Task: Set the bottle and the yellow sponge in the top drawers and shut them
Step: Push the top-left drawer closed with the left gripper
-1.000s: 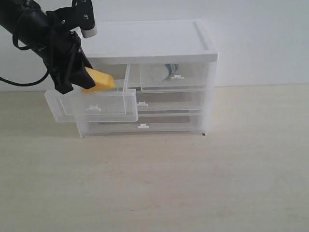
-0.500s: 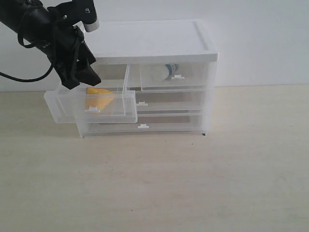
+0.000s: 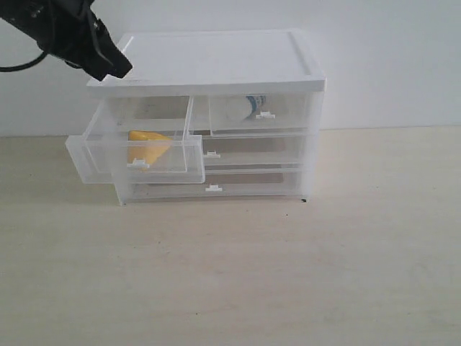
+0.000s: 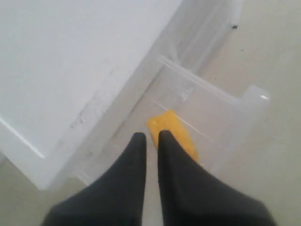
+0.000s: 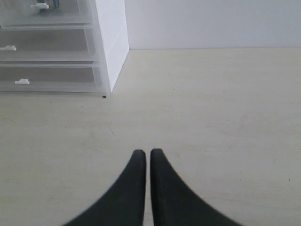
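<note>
The yellow sponge (image 3: 148, 148) lies inside the left top drawer (image 3: 137, 160), which stands pulled out from the white-topped cabinet (image 3: 216, 61). From above, the sponge (image 4: 176, 134) shows in that drawer (image 4: 211, 113) just past my left gripper (image 4: 150, 136). That gripper (image 3: 115, 68) is shut and empty, raised above the cabinet's upper left corner. The bottle (image 3: 248, 107) rests on its side in the right top drawer (image 3: 263, 113), which is pushed in. My right gripper (image 5: 147, 152) hangs shut and empty over the bare table, off to the cabinet's right.
Two full-width clear drawers (image 3: 216, 155) sit closed below the top ones, seen too in the right wrist view (image 5: 47, 47). The light wooden table (image 3: 252, 274) spreads in front of the cabinet. A white wall stands behind.
My left gripper let the sponge drop into the open left drawer, then rose up and to the left and shut. The right gripper stayed still.
</note>
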Controlling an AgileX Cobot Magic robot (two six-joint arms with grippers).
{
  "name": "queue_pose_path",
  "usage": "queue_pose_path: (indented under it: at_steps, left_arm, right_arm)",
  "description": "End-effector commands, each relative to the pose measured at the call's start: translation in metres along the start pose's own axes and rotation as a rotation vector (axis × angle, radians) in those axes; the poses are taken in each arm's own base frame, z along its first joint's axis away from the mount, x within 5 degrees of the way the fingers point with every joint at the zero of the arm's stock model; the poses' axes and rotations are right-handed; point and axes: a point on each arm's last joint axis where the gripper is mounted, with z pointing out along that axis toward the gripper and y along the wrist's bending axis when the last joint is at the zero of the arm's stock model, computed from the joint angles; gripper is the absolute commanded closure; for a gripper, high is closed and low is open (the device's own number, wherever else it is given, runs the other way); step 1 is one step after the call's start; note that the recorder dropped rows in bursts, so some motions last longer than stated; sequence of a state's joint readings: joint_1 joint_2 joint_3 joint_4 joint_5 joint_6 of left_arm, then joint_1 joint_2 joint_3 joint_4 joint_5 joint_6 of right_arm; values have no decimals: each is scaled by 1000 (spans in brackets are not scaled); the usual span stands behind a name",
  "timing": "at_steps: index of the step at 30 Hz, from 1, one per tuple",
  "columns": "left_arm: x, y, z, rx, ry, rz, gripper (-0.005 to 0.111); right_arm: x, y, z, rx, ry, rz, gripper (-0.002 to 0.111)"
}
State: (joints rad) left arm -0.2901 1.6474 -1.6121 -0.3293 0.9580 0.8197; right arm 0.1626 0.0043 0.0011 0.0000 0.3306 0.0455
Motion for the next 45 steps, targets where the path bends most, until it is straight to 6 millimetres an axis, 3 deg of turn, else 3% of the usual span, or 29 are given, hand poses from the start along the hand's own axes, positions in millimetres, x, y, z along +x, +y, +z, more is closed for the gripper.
queue_pose_path:
  at_steps: [1,7,13,25,45]
  left_arm:
    - [15,-19,-16,120,140,-180,103]
    - [51,-39,5,188,247,-253,103]
    - [65,-46,27,187,197,-289,103]
    - [73,-34,71,120,147,-355,103]
    - [58,-15,82,-24,-79,-395,103]
  right_arm:
    - [-1,0,0,4,-14,-5,107]
    - [-1,0,0,4,-14,-5,107]
    - [-1,0,0,4,-14,-5,107]
    - [-1,0,0,4,-14,-5,107]
    - [-1,0,0,4,-14,-5,107]
